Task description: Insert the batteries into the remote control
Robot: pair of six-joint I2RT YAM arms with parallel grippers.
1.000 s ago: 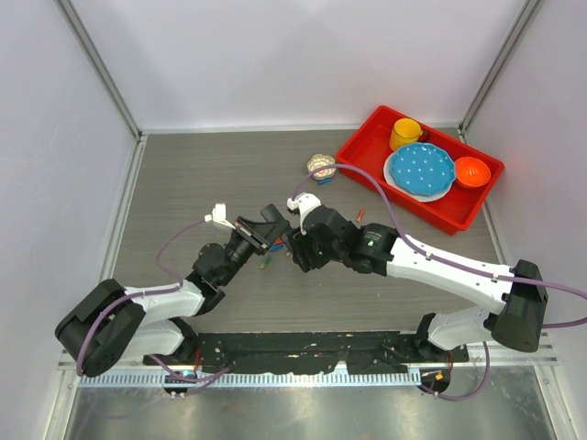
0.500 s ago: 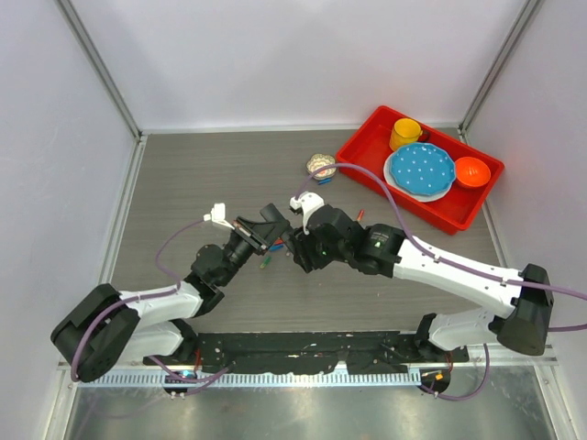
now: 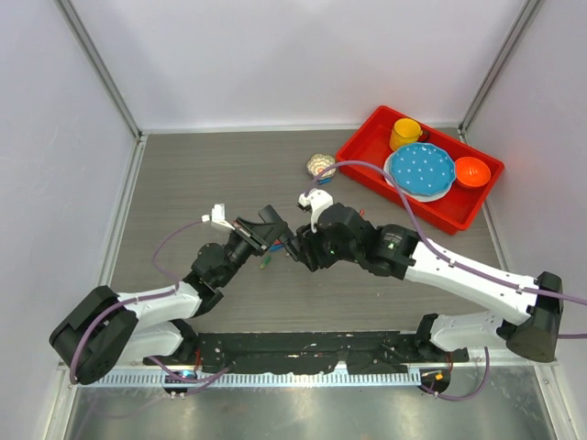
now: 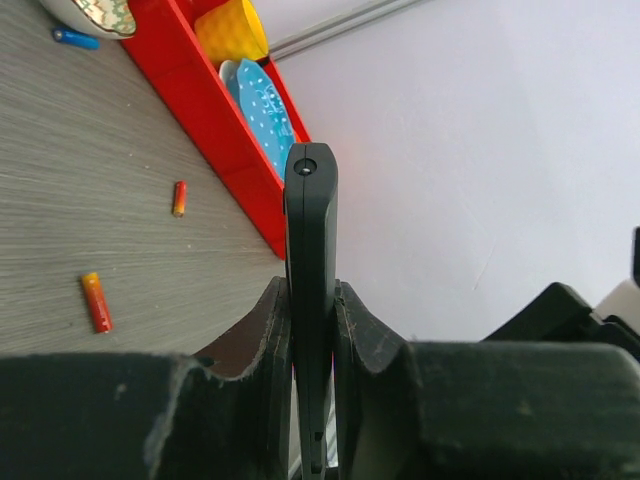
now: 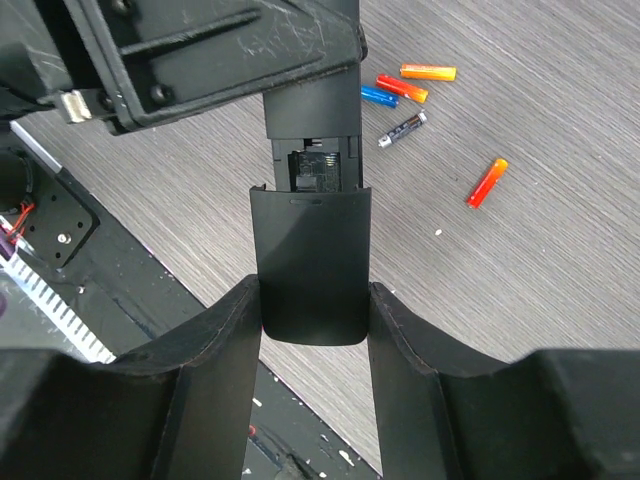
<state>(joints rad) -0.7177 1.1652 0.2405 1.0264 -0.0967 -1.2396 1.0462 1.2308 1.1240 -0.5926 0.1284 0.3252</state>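
Grey wood-grain table (image 4: pixel 60 200) with a pale wall behind, seen from the left wrist. Left tool (image 4: pixel 312 310) clamped narrow on the remote control (image 4: pixel 311 220), held edge-on between the two fingers and off the table. Beyond it, two orange-red batteries (image 4: pixel 96 301) loose on the table, a blue one beside a patterned bowl (image 4: pixel 90 12), then a red tray (image 4: pixel 200 90) with a yellow cup (image 4: pixel 232 30) and a blue plate (image 4: pixel 262 100). From the right wrist: right tool (image 5: pixel 312 300) closed on the battery cover (image 5: pixel 310 250), fingers against its two long edges, cover sitting partway off the remote with the open compartment showing just above it. Five batteries scattered on the table alongside: orange, red, blue, grey, red-orange. From above: both tools meeting near mid-table, tray in the far right corner.
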